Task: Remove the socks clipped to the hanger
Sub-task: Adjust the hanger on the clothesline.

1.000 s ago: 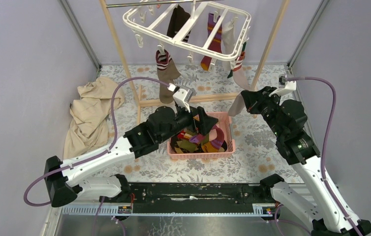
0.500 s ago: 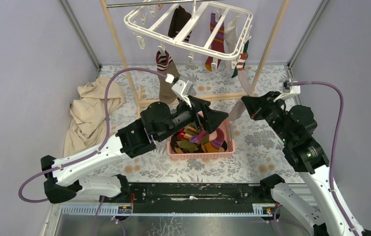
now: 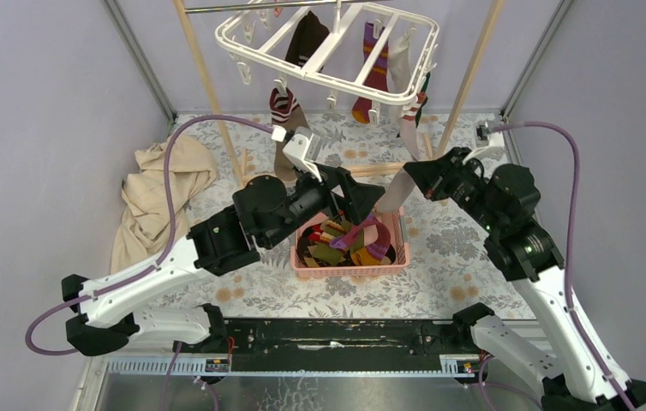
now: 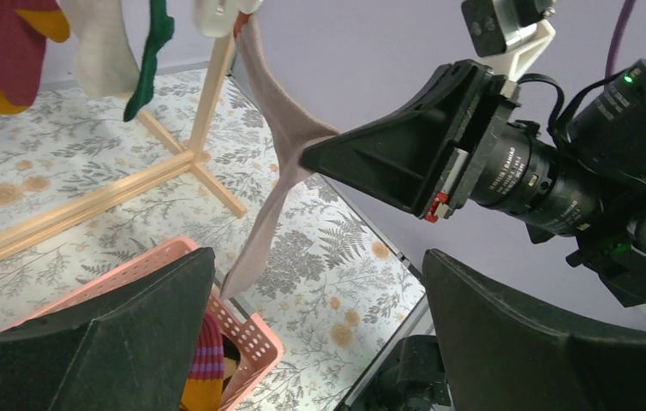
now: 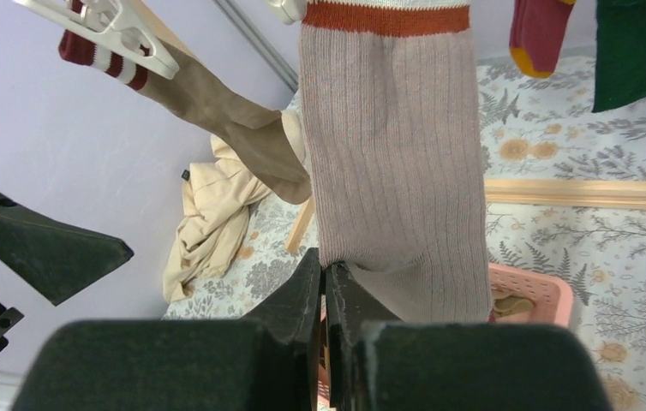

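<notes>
The white hanger (image 3: 320, 73) hangs at the top with several socks clipped to it: a brown sock with a striped cuff (image 3: 288, 128), a dark one (image 3: 307, 38) and a red striped one (image 3: 375, 68). My right gripper (image 3: 410, 169) is shut on a grey-pink ribbed sock (image 3: 392, 188) with an orange cuff. Its top is still at a clip and it is pulled taut. In the right wrist view the gripper (image 5: 325, 274) pinches the sock's (image 5: 397, 154) lower left edge. My left gripper (image 3: 361, 199) is open and empty above the basket; its wrist view (image 4: 320, 334) shows the same sock (image 4: 277, 163).
A pink basket (image 3: 349, 270) holding several removed socks sits mid-table below the left gripper. A beige cloth (image 3: 157, 193) lies at the left. The light wooden pole frame (image 3: 208, 86) stands around the hanger, with a floor bar (image 3: 362, 171) behind the basket.
My left arm has risen and moved toward the hanger, still open. My right gripper has moved left with the grey-pink sock, stretching it. The hanger has swung a little.
</notes>
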